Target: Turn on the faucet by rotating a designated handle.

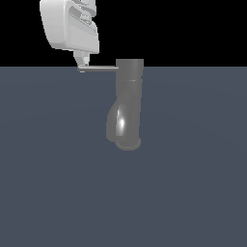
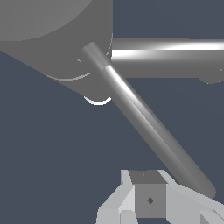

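Standing upright on the dark blue-grey table (image 1: 193,193), the faucet (image 1: 129,96) is being seen a little toward the exterior view's right of centre, its thick grey cylinder body bulging low down into a curved spout with a bright highlight. The handle (image 1: 99,68), a thin straight grey rod, is being carried out sideways from the faucet's top toward the exterior view's left, lying level. The white claw (image 1: 82,61) is being held above the rod's free end, its fingertips reaching down to the tip; whether they are touching it cannot be told from this view. In the wrist view the handle (image 2: 148,124) is being shown running diagonally from the faucet (image 2: 48,39) body down to a rounded end just beside the claw (image 2: 151,199), with the spout passing behind it as a bright horizontal bar. One grey finger pad (image 2: 149,200) is being shown close to that end, beside rather than around the rod. Whether the claw is released or clenched cannot be told. Nothing is being gripped in either view.
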Motion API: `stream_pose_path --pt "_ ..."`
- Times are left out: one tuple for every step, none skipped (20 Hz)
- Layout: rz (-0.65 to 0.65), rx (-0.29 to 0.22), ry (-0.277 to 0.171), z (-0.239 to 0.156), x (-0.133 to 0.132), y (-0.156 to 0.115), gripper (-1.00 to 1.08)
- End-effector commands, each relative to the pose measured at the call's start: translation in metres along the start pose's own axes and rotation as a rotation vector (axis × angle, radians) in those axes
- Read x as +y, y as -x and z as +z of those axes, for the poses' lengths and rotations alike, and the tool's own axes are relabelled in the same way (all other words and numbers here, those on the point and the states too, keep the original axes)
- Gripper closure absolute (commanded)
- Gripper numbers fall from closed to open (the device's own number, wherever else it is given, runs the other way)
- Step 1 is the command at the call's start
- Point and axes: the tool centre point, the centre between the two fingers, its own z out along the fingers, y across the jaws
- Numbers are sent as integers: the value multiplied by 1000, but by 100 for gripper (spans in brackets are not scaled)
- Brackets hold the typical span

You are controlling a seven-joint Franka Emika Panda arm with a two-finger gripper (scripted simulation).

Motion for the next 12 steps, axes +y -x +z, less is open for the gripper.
stream_pose_path --pt "5 2 2 0 5 -9 108" --pt "5 2 2 0 7 -11 108" --pt "5 2 2 0 10 -13 108" --pt "5 2 2 0 12 -15 108" --pt "5 2 2 0 14 -18 108" --pt "4 2 3 0 16 -20 108" --pt "4 2 3 0 18 -22 108" --pt "4 2 3 0 20 -24 108" --pt "4 2 3 0 22 -27 108" --pt "4 2 3 0 25 -29 108" --pt "4 3 3 0 27 -31 108" --pt "4 3 3 0 29 -33 108"
